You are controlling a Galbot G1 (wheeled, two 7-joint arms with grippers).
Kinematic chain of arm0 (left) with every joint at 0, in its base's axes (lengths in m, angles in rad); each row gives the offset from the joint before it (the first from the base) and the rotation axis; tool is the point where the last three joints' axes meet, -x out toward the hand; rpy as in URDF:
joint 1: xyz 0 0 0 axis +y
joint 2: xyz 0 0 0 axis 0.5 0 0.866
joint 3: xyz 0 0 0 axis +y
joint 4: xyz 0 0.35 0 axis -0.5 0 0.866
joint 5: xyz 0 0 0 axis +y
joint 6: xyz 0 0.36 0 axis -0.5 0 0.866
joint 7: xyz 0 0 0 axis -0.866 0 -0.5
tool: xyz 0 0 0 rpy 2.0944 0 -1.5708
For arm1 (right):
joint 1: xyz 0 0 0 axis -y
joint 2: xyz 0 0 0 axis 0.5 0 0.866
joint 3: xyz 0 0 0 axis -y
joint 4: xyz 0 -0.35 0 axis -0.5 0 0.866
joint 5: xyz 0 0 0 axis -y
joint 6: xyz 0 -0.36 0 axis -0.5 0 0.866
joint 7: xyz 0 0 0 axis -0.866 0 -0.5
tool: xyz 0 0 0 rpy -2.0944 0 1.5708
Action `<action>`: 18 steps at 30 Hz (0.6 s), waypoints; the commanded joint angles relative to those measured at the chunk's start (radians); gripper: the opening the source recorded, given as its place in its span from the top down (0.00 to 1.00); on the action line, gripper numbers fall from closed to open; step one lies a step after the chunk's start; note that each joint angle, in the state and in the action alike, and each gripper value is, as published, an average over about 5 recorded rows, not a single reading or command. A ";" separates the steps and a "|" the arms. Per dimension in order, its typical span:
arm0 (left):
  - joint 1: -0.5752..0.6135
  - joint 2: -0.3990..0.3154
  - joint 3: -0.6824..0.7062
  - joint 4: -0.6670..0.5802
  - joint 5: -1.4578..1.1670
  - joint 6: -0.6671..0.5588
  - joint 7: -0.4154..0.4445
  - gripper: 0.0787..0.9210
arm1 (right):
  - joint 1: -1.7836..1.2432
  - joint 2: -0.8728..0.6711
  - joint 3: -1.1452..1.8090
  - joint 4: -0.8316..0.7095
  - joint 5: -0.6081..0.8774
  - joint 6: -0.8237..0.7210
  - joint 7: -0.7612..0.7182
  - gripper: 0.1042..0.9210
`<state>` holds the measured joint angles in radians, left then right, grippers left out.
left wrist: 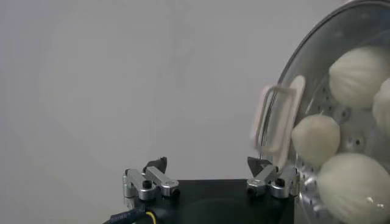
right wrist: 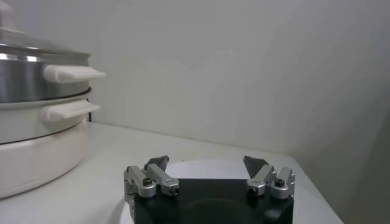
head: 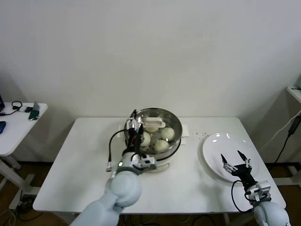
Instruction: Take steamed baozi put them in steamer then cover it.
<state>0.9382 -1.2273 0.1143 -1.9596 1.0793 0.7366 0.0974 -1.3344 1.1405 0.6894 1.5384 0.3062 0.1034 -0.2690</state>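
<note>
The left gripper (left wrist: 209,175) is seen spread wide, holding nothing, just beside the glass cover (head: 153,123) on the steamer (head: 175,141). The right gripper (head: 236,161) is likewise held wide open over the white plate (head: 216,146), apparently without contact. No writing can be read.

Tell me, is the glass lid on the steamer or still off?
On. The cover sits flat on the steamer, and the baozi show through the glass. The left gripper, jaws open, hovers beside its handle.

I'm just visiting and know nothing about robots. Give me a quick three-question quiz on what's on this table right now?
1. True or false: the glass lid is on the steamer.
2. What lies under the right gripper? A) white plate B) towel C) bowl
3. Which gripper is above the steamer?

Key:
1. True; the baozi show through it.
2. A.
3. The left gripper, fingers open.
</note>
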 commanded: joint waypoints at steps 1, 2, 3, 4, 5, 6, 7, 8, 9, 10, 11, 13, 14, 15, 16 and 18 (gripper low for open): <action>0.265 0.157 -0.321 -0.225 -0.493 -0.244 -0.209 0.12 | -0.002 -0.003 0.000 0.007 0.004 0.004 -0.002 0.12; 0.296 0.158 -0.368 -0.232 -0.543 -0.283 -0.231 0.12 | -0.003 -0.004 -0.001 0.008 0.005 0.005 -0.002 0.12; 0.331 0.155 -0.419 -0.235 -0.595 -0.331 -0.250 0.12 | -0.003 -0.004 -0.003 0.009 0.005 0.006 -0.003 0.12; 0.366 0.148 -0.468 -0.235 -0.650 -0.382 -0.262 0.12 | -0.004 -0.005 -0.004 0.010 0.005 0.008 -0.003 0.12; 0.403 0.138 -0.516 -0.232 -0.701 -0.434 -0.272 0.12 | -0.004 -0.005 -0.006 0.012 0.006 0.009 -0.003 0.12; 0.441 0.123 -0.562 -0.226 -0.755 -0.486 -0.281 0.12 | -0.005 -0.005 -0.009 0.015 0.007 0.010 -0.003 0.12; 0.474 0.106 -0.600 -0.219 -0.806 -0.537 -0.287 0.12 | -0.006 -0.005 -0.011 0.018 0.007 0.011 -0.004 0.12; 0.501 0.087 -0.635 -0.209 -0.851 -0.578 -0.292 0.12 | -0.008 -0.005 -0.014 0.022 0.008 0.012 -0.004 0.12; 0.529 0.063 -0.667 -0.196 -0.889 -0.619 -0.295 0.12 | -0.010 -0.004 -0.018 0.027 0.009 0.013 -0.003 0.12; 0.549 0.038 -0.693 -0.183 -0.921 -0.653 -0.297 0.12 | -0.011 -0.004 -0.022 0.031 0.010 0.014 -0.003 0.12; 0.564 0.014 -0.713 -0.170 -0.947 -0.682 -0.297 0.12 | -0.013 -0.002 -0.027 0.036 0.011 0.016 -0.003 0.12; 0.592 -0.038 -0.750 -0.145 -0.994 -0.736 -0.289 0.12 | -0.017 0.001 -0.036 0.049 0.013 0.019 -0.002 0.12; 0.602 -0.061 -0.763 -0.136 -1.012 -0.755 -0.282 0.12 | -0.019 0.003 -0.039 0.054 0.013 0.020 -0.001 0.12; 0.612 -0.085 -0.775 -0.129 -1.028 -0.774 -0.273 0.12 | -0.022 0.005 -0.042 0.060 0.013 0.023 0.000 0.12; 0.621 -0.105 -0.785 -0.122 -1.041 -0.788 -0.264 0.12 | -0.024 0.006 -0.044 0.065 0.014 0.025 0.000 0.12; 0.636 -0.141 -0.797 -0.110 -1.060 -0.809 -0.247 0.12 | -0.029 0.007 -0.048 0.073 0.014 0.029 0.002 0.12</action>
<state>1.3585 -1.2033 -0.4109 -2.0994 0.3797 0.3722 -0.1242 -1.3547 1.1436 0.6590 1.5786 0.3185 0.1238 -0.2711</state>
